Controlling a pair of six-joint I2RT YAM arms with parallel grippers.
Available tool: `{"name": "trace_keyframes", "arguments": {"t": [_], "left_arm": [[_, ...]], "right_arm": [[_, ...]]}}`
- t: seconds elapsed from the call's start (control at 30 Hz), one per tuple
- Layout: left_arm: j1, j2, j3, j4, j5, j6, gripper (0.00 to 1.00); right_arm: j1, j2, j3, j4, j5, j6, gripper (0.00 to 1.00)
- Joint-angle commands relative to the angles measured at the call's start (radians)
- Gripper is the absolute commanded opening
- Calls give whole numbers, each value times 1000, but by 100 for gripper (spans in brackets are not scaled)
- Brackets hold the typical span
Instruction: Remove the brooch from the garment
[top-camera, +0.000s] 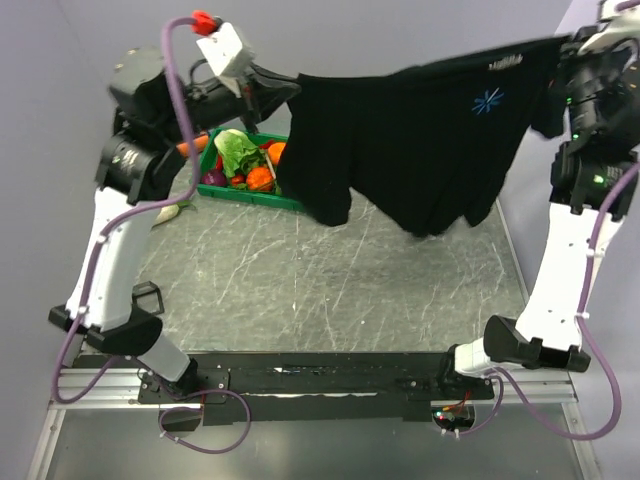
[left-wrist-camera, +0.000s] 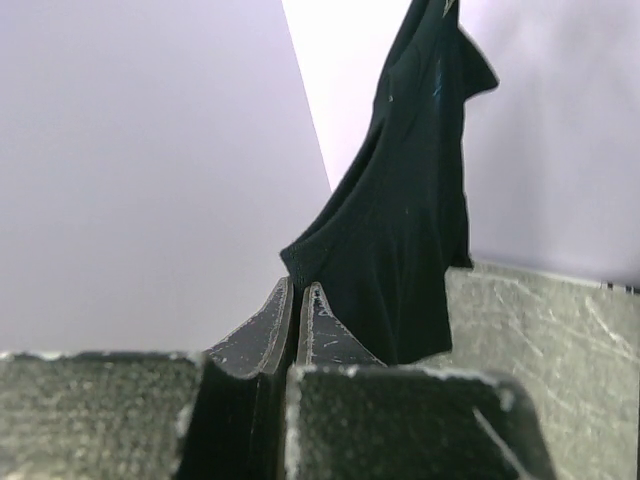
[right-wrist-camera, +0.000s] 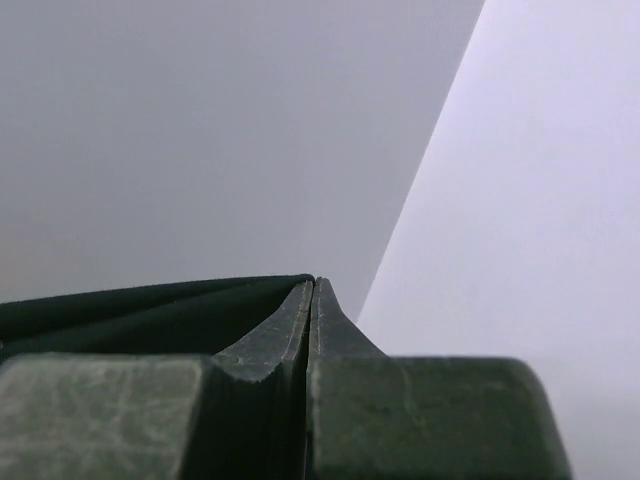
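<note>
The black garment (top-camera: 420, 140) hangs stretched in the air between my two arms, above the table. A small bluish-white star-shaped brooch (top-camera: 488, 101) is pinned on its upper right part. My left gripper (top-camera: 287, 88) is shut on the garment's left end, with fabric (left-wrist-camera: 400, 230) pinched between its fingertips (left-wrist-camera: 285, 300). At the top right, my right gripper (top-camera: 566, 45) is shut on the garment's other end; the fabric edge (right-wrist-camera: 150, 305) runs off to the left from the closed jaws. In the left wrist view the brooch is too small to make out.
A green tray (top-camera: 255, 196) of vegetables stands at the back left of the marble table (top-camera: 300, 280), partly behind the hanging cloth. A white vegetable (top-camera: 170, 211) lies beside it. Grey walls close off the back and sides.
</note>
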Motion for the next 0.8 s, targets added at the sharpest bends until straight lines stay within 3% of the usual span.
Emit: {"name": "trace_keyframes", "arguments": {"t": [0.0, 0.17, 0.27, 0.4, 0.57, 0.67, 0.7, 0.77], "left_arm": [[10, -180, -37, 61, -76, -56, 1], [76, -412, -328, -12, -192, -62, 1], [102, -531, -497, -101, -228, -62, 1], [116, -690, -753, -230, -284, -60, 1], [116, -831, -1046, -400, -294, 44, 1], [116, -869, -1155, -443, -282, 139, 43], [116, -869, -1161, -444, -278, 145, 64], [116, -850, -1134, -415, -237, 148, 73]], "right_arm": [[0, -37, 101, 165, -52, 17, 0], [112, -36, 59, 162, -163, -76, 0], [273, -60, -53, 86, -237, -217, 0], [483, -145, -443, 101, -257, -319, 0], [738, -151, -742, 159, -216, -390, 0], [815, -87, -781, 167, -209, -357, 0], [826, -68, -755, 147, -209, -354, 0], [849, -22, -721, 119, -212, -344, 0]]}}
